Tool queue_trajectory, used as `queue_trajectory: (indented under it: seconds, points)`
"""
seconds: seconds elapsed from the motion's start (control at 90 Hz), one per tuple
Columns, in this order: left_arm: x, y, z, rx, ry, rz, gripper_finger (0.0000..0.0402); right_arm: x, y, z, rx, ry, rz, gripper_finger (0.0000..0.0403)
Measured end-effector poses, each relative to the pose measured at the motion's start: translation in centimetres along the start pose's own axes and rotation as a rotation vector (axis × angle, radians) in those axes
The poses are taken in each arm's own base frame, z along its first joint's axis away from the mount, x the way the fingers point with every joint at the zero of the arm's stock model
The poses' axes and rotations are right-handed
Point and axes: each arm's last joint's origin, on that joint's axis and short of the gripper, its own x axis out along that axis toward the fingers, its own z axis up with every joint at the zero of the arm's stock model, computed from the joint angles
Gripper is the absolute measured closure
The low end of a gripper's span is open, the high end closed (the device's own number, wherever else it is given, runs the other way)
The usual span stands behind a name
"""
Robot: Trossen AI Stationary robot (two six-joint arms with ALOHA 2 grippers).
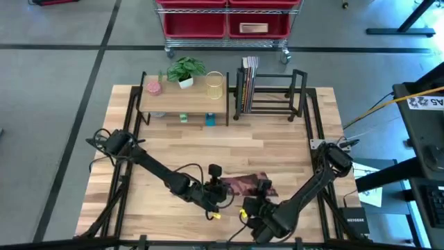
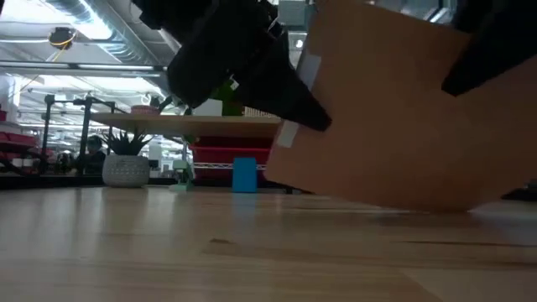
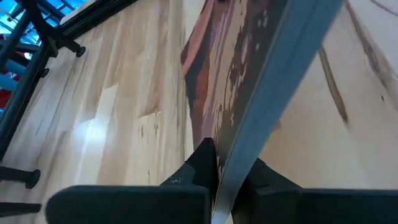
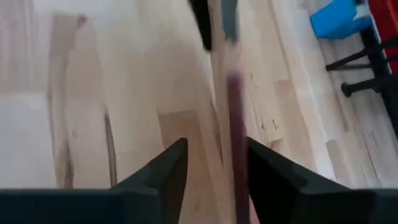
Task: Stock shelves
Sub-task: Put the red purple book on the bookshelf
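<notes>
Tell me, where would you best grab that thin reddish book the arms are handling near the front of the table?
By a thin edge, pinched across its covers. The book is flat and slim, so fingers should come edge-on, one from each end. The left gripper already clamps one edge that way; the right gripper straddles the opposite edge.

robotics lab/workshop | grey concrete floor (image 1: 62, 42) | exposed ceiling ducts (image 2: 84, 17) | wheeled metal cart with red bins (image 1: 225, 24) | light wood bench (image 1: 277, 149) in black frame

Wood table (image 1: 277, 146) – two-tier shelf (image 1: 184, 103), book rack (image 1: 270, 94) at back.
</notes>
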Motion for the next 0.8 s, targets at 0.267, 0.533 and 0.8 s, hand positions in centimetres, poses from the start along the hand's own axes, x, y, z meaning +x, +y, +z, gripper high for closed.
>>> queue_trajectory:
  seconds: [0.267,0.533,0.8]
  points:
    - [0.0,0.0,0.0,-0.005,-0.001,-0.001,0.0401,-0.5,-0.4,0.3,-0.032,0.015,-0.013,0.0325]
    - [0.1,0.1,0.0,-0.012,0.001,-0.003,0.0393,-0.5,-0.4,0.2,0.007,0.018,-0.016,0.0394]
    - [-1.8,0.5,0.9,-0.004,-0.028,0.087,0.0318,-1.8,-1.0,-1.9,0.123,-0.01,-0.156,0.0399]
